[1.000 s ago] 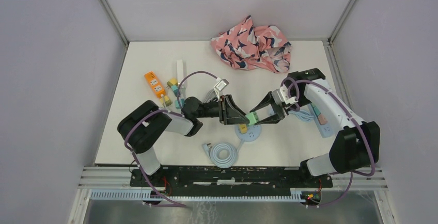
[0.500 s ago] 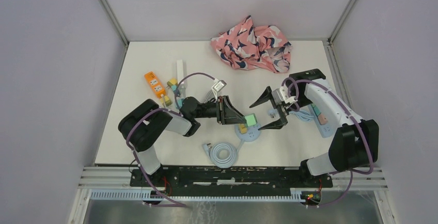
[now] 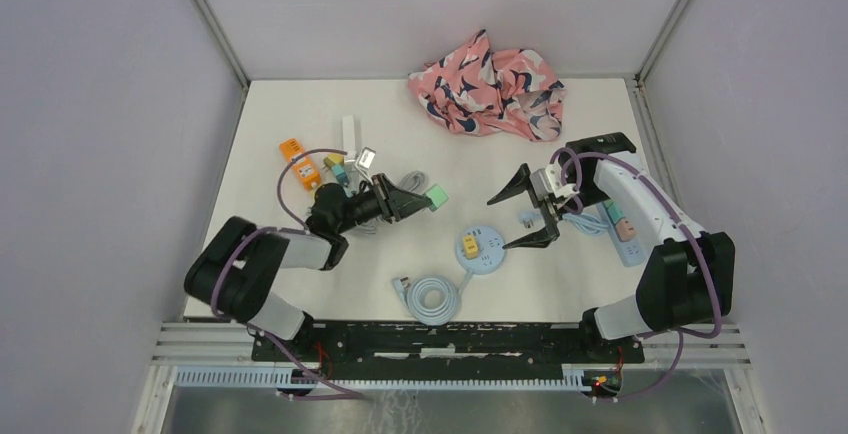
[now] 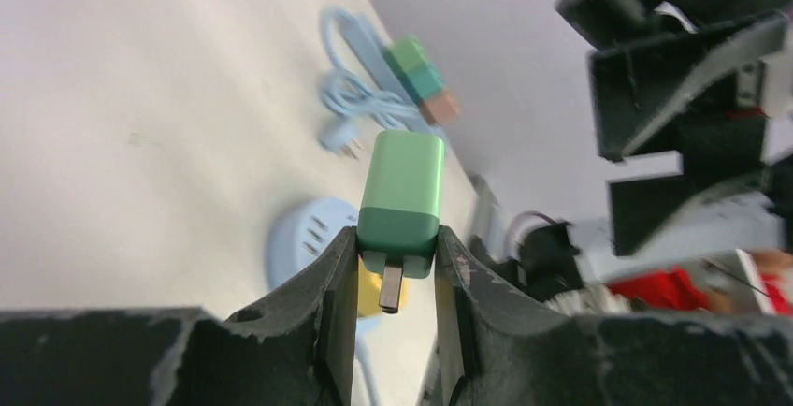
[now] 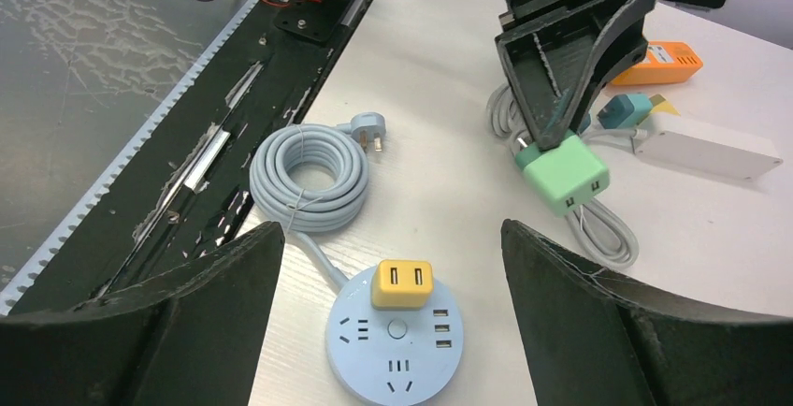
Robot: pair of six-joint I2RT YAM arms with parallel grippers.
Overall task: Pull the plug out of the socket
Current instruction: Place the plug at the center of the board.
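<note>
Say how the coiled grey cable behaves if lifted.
The coiled grey cable is probably floppy; its loops may sag or unwind. It runs into the round blue socket, so lifting likely drags that along. Its free plug would dangle.

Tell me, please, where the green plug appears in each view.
Top external: green plug, centre.
Left wrist: green plug, centre, pinched in the left gripper.
Right wrist: green plug, upper right of centre.
Shared landmark: round blue socket.

- Found no legible word, brand, number or sign anywhere.
- Made out only pale label patches on the orange device point(image 3: 299, 162) near the table's point(image 3: 560, 294) left edge, too blurred to read.
</note>
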